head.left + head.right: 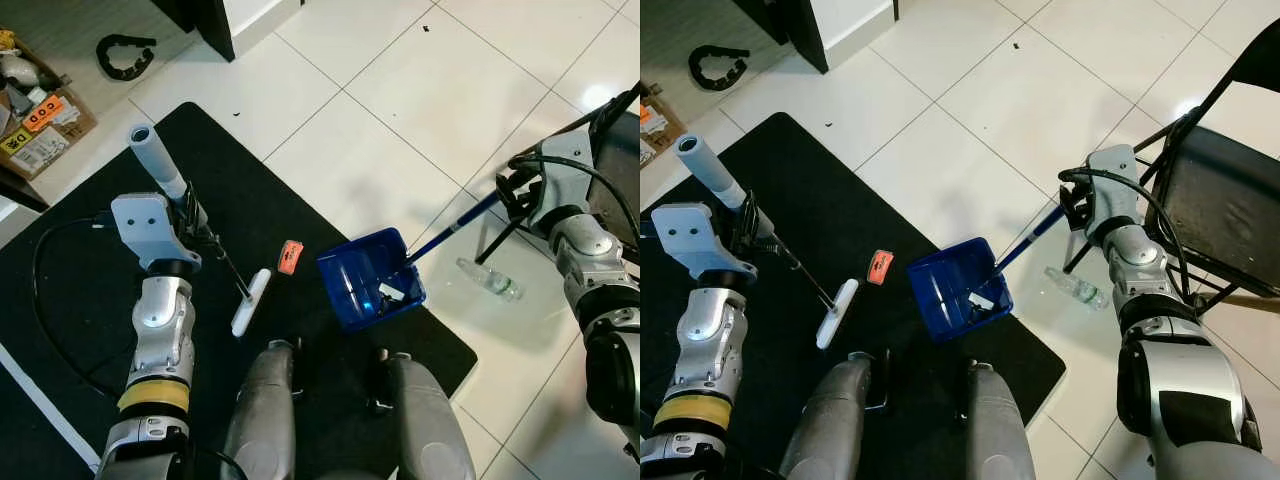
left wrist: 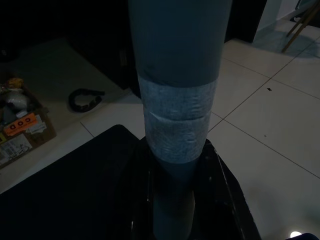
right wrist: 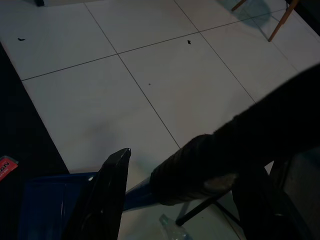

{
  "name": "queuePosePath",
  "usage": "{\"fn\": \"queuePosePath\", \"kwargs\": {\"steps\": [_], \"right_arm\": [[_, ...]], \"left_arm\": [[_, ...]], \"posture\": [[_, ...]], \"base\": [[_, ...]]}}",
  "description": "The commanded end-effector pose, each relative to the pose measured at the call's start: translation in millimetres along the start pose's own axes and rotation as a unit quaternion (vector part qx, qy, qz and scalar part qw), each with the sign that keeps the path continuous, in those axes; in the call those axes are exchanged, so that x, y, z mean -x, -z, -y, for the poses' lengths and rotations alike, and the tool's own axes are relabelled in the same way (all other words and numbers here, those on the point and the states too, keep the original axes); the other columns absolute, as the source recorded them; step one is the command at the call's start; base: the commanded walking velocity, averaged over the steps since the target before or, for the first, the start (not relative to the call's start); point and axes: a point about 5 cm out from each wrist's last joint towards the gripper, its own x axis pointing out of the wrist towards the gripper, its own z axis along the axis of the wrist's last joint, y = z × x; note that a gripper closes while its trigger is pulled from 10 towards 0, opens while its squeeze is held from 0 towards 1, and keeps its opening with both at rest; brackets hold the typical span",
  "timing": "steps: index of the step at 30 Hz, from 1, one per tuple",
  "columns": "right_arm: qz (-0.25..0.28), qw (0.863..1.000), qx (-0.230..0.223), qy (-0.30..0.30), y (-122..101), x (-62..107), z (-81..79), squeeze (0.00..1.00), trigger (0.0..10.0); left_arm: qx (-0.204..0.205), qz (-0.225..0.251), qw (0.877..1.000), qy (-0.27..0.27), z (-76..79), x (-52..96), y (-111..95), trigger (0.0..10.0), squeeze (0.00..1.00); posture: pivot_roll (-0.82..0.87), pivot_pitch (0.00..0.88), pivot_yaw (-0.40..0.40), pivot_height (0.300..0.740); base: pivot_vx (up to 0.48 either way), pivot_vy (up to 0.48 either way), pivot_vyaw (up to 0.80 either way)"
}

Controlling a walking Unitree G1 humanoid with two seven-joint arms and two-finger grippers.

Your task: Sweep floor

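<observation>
My left claw (image 1: 190,215) clenched round the broom's grey taped handle (image 1: 157,160), white flat head (image 1: 250,302) on black mat (image 1: 90,300), my right claw (image 1: 1077,205) gripping the glossy blue plastic dustpan's (image 1: 371,278) long handle, small orange wrapper (image 1: 290,257) between.

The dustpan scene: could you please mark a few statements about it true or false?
1. The left tool holds the broom. True.
2. The dustpan is red. False: it is blue.
3. An orange wrapper lies on the black mat between broom and dustpan. True.
4. A plastic bottle lies inside the dustpan. False: it lies on the tiles beside it, near the chair.
5. The right tool grips the dustpan's handle. True.
</observation>
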Motion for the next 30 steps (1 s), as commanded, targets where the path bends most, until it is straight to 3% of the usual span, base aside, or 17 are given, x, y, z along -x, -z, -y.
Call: {"fn": "queuePosePath", "kwargs": {"steps": [1,11,12,14,15,16,30], "right_arm": [[-0.024,1.0,-0.013,0.0,12,4.7,-0.3,0.0,10.0],[-0.016,1.0,-0.017,-0.001,10,3.2,-2.5,0.0,10.0],[-0.012,1.0,-0.018,0.0,8,2.9,-2.4,0.0,9.1],[-0.009,1.0,-0.019,0.001,8,2.7,-2.4,0.0,9.1],[-0.006,1.0,-0.021,0.002,7,2.4,-2.2,0.0,3.4],[-0.003,1.0,-0.022,0.003,6,2.2,-1.9,0.0,0.2],[0.007,1.0,-0.018,0.015,2,1.5,1.9,0.0,0.0]], "left_arm": [[0.009,-0.029,1.0,-0.003,1.8,11.7,12,10.0,0.0],[0.005,-0.023,1.0,-0.006,-0.4,15.3,10,10.0,0.0],[0.005,-0.022,1.0,-0.007,-0.6,15.4,9,10.0,0.0],[0.005,-0.021,1.0,-0.008,-0.7,15.4,9,10.0,0.0],[0.005,-0.02,1.0,-0.009,-0.9,15.2,9,10.0,0.0],[0.005,-0.019,1.0,-0.01,-1.1,15.0,8,10.0,0.0],[0.004,-0.015,1.0,-0.011,-0.9,12.6,6,10.0,0.0]], "posture": [[0.17,0.363,-0.076,0.74],[0.18,0.38,-0.076,0.74],[0.19,0.381,-0.077,0.74],[0.19,0.381,-0.077,0.74],[0.19,0.382,-0.077,0.74],[0.19,0.382,-0.078,0.74],[0.19,0.378,-0.072,0.74]], "base": [[0.0,0.0,0.0],[0.0,0.0,0.0],[0.0,0.0,0.0],[0.0,0.0,0.0],[0.0,0.0,0.0],[0.0,0.0,0.0],[0.0,0.0,0.0]]}}
